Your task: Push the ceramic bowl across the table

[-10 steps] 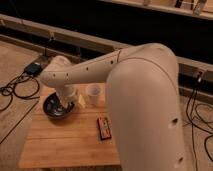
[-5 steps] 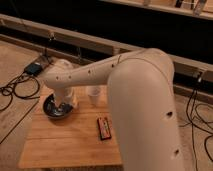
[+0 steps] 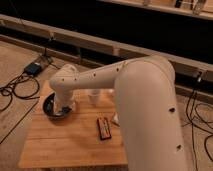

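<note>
The ceramic bowl [image 3: 52, 106] is dark, round and shallow, and sits near the far left of the light wooden table [image 3: 65, 142]. My white arm reaches from the right across the table, and its gripper [image 3: 64, 106] hangs down at the bowl's right side, over its rim. The gripper's end is hidden against the bowl.
A small translucent white cup [image 3: 94, 97] stands just right of the bowl, behind the arm. A dark rectangular bar with a red stripe [image 3: 103, 128] lies in the table's middle right. Cables and a small box [image 3: 34, 67] lie on the floor to the left.
The arm's wrist has shifted slightly towards the bowl. The bowl stays about where it was on the table.
</note>
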You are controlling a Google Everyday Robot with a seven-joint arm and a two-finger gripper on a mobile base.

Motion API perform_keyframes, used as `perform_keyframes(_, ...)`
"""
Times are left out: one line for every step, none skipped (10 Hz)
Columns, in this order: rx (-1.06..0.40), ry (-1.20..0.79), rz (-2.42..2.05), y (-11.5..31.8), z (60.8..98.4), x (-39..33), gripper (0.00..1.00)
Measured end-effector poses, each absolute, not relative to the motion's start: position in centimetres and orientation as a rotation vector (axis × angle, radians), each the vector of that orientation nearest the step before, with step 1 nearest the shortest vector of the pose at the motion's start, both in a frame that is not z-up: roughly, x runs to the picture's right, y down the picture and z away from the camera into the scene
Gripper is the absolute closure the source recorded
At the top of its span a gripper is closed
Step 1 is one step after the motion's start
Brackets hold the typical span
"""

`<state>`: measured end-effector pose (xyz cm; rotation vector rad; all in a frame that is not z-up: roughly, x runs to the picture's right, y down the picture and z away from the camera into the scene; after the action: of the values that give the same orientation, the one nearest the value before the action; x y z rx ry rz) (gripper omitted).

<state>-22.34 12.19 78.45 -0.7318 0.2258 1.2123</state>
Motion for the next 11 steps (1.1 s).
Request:
perform_keyframes(-0.738,0.234,1.135,12.6,78.5,-22.5,0.35)
perform_keyframes(-0.74,0.238,1.075,12.6,78.5,-22.8,0.35)
perform_keyframes(-0.738,0.244,1.011,12.6,78.7,-23.2,0.35)
perform_keyframes(-0.735,0.243,0.965,12.5,78.8,-23.7,0.35)
perform_keyframes(-0.729,0.241,0.918,12.3,79.2,-24.2,0.35)
perform_keyframes(-0.727,0.24,0.882,12.4,79.5,-24.7,0.35)
perform_keyframes(-0.723,0.235,0.857,12.4,79.9,-25.3,0.35)
perform_keyframes(-0.718,0.231,0.83,12.5,80.6,-25.8,0.35)
perform_keyframes(-0.715,0.23,0.81,12.7,81.1,-26.2,0.35)
perform_keyframes(-0.711,0.228,0.798,12.8,81.6,-26.5,0.35)
perform_keyframes(-0.709,0.23,0.781,13.0,82.2,-26.7,0.35)
